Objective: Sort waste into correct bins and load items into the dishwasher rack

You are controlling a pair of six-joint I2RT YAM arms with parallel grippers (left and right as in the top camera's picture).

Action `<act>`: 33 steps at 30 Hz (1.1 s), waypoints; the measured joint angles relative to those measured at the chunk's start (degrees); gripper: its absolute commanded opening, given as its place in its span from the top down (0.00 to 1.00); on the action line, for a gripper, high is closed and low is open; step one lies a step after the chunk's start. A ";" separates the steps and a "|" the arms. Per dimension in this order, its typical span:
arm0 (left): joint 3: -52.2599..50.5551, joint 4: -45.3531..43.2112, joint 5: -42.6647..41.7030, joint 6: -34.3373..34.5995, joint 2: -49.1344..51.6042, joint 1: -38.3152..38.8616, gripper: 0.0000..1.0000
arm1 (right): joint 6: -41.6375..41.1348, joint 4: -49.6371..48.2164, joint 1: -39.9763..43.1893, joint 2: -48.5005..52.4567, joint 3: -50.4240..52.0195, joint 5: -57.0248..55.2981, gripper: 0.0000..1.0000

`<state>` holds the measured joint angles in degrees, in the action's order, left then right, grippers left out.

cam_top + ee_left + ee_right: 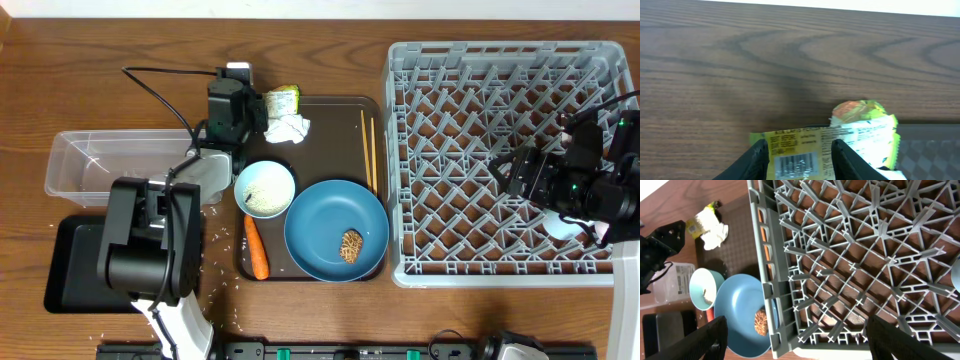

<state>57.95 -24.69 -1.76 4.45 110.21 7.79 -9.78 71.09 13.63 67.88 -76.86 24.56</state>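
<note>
Wooden table [320, 30], rice [265, 193] in bowl [239, 186], brown food piece [351, 247] on blue plate [315, 225]

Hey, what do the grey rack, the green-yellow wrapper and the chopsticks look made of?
The dishwasher rack: moulded grey plastic, matte, by its uniform lattice. The snack wrapper: thin printed film, likely plastic, creased, with a barcode. The chopsticks: probably wood or bamboo, pale tan, too thin to be sure.

- wooden table [320, 60], dark grain running across;
- clear tub [85, 165] at its left, black tray [70, 270] just below it;
- brown serving tray [335, 135] mid-table;
- grey dishwasher rack [500, 48] at right;
- loose rice grains [214, 204] scattered left of the brown serving tray
</note>
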 measured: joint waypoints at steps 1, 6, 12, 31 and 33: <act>0.00 -0.17 -0.02 0.00 0.00 0.15 0.58 | 0.00 0.04 0.00 0.00 0.00 0.00 0.18; 0.00 -1.14 -1.03 -0.04 0.00 0.74 0.58 | 0.02 0.17 0.00 0.00 0.00 0.00 0.18; 0.00 -1.27 1.07 -0.28 0.00 2.27 0.58 | 0.02 0.24 0.00 0.00 0.00 -0.02 0.18; 1.14 -1.29 -0.31 -0.42 4.63 0.02 0.58 | 0.02 0.57 0.00 0.00 0.00 0.00 0.18; 1.14 -1.27 -0.92 -0.42 5.01 0.09 0.58 | 0.02 0.59 0.00 0.00 0.00 0.00 0.18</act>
<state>59.09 -25.96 -2.68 4.03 115.22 7.88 -9.76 71.68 13.63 67.88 -76.86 24.56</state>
